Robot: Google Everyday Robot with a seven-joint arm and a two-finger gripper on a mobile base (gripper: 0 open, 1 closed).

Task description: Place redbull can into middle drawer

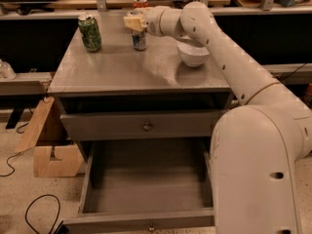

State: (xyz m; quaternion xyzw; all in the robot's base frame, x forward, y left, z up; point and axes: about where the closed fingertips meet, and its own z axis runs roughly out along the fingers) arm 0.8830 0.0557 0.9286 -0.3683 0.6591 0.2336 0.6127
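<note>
The slim, tall silver-and-blue redbull can (139, 41) stood upright toward the back of the smooth, speckled grey metal counter (122, 72). Its top was partly covered by the cream-coloured tool (134, 22) at the end of the glossy white, tubular robot arm (229, 57). The tool sat right at the can's top, and whether it was clenched on the can or released could not be told. Any lettering on the can was too small to read. To its left, well apart, stood a green patterned can (90, 32), and behind it a red cola can (140, 3) showed above the tool. A rounded white bowl (193, 56) rested near the redbull can on its right, beneath the arm. Below the counter sat the upper grey drawer (107, 126), with a small round brass-coloured knob (146, 126). The wide grey middle drawer (146, 194) below it was pulled far open, its flat matte floor in view.
</note>
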